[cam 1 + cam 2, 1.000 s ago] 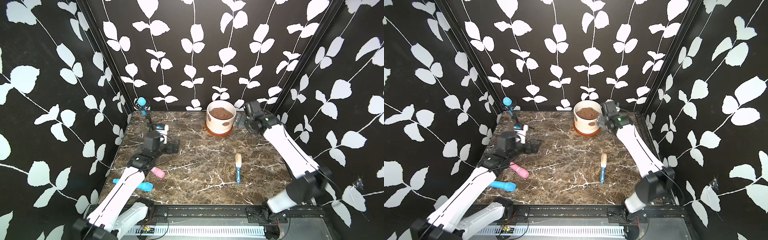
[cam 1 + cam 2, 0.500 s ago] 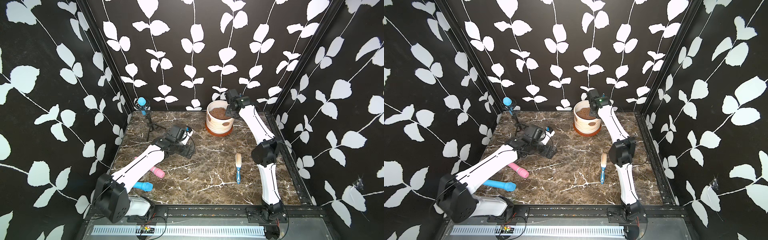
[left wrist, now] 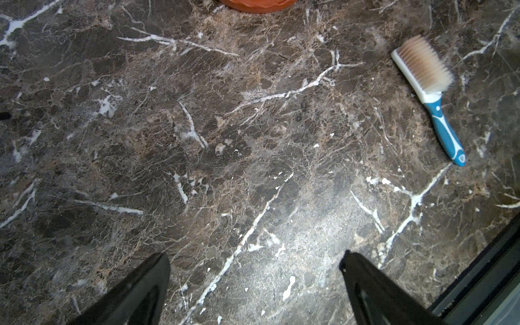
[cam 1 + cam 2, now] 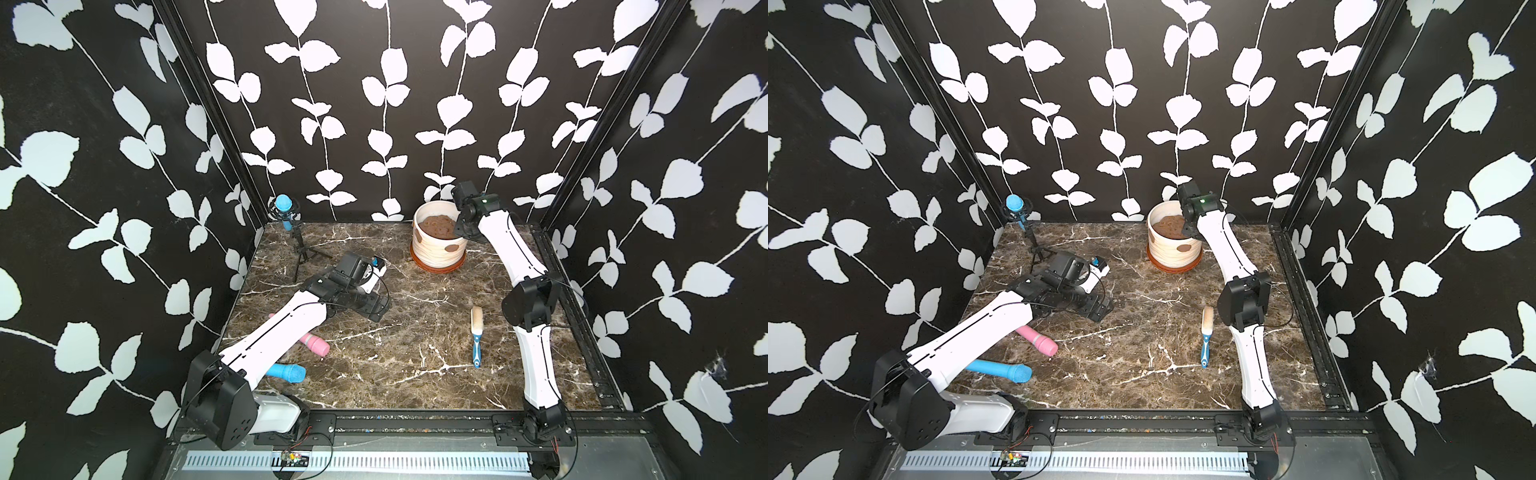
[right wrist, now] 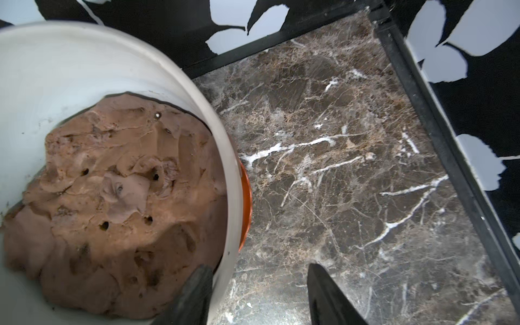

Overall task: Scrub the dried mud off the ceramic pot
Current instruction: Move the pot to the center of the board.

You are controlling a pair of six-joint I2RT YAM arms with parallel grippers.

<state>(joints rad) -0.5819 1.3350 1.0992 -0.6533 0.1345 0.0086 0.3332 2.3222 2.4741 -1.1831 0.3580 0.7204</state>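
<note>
The ceramic pot (image 4: 434,249) (image 4: 1171,249) stands at the back on an orange saucer (image 4: 437,266), cream with faint ribs. Dried mud shows as reddish-brown oval patches (image 4: 450,248) (image 4: 1183,248) on its front wall. My right gripper (image 4: 468,233) (image 4: 1190,232) (image 5: 257,270) straddles the pot's right rim (image 5: 225,197). Its jaws stand apart: one finger (image 5: 197,295) lies inside against the wall, the other (image 5: 323,295) is outside, clear of the pot. My left gripper (image 4: 374,309) (image 3: 253,267) hangs open over bare marble, holding nothing.
A blue-handled scrub brush (image 4: 476,332) (image 4: 1206,332) (image 3: 427,92) lies right of centre, beside my right arm. Lumpy brown soil (image 5: 112,211) fills the pot. A blue microphone on a tripod (image 4: 284,208) stands back left; pink (image 4: 316,343) and blue (image 4: 286,372) microphones lie under my left arm.
My right gripper has swung left from beside the pot onto its rim, and its jaws have narrowed. My left gripper has moved right towards the table's middle, still open.
</note>
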